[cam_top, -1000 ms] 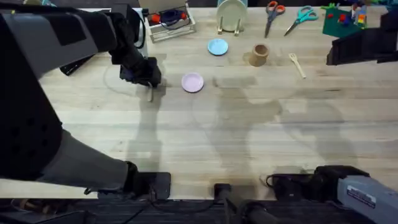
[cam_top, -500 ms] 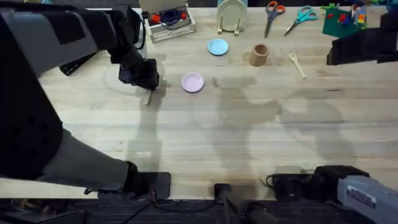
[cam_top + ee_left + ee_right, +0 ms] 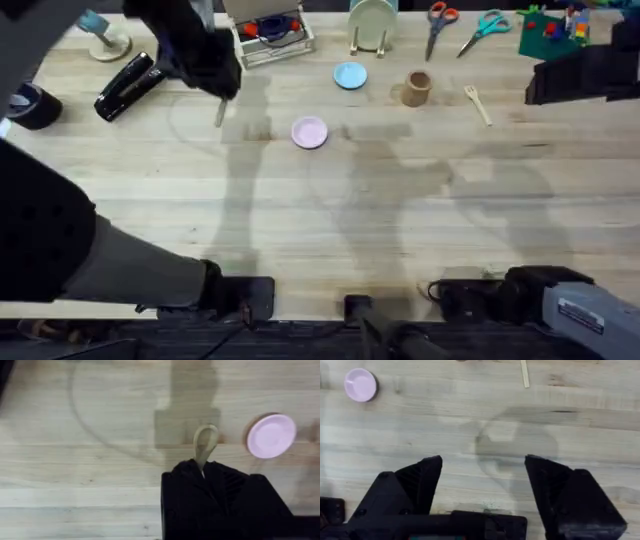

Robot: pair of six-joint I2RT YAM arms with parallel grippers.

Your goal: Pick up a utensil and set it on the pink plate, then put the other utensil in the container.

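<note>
Pale wood, light and stiff, the utensil (image 3: 204,445) hangs pinched by its handle in the left gripper (image 3: 202,471) above the table (image 3: 330,220), beside the pink plate (image 3: 271,435); right gripper (image 3: 483,471) wide.

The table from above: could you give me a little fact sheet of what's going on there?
left gripper: shut on a small pale wooden spoon, lifted above the table
right gripper: open, holding nothing
small round pink plate: bare, to the spoon's right
small light wooden fork: lying on the table, right of the cup
small tan wooden cup: upright
</note>
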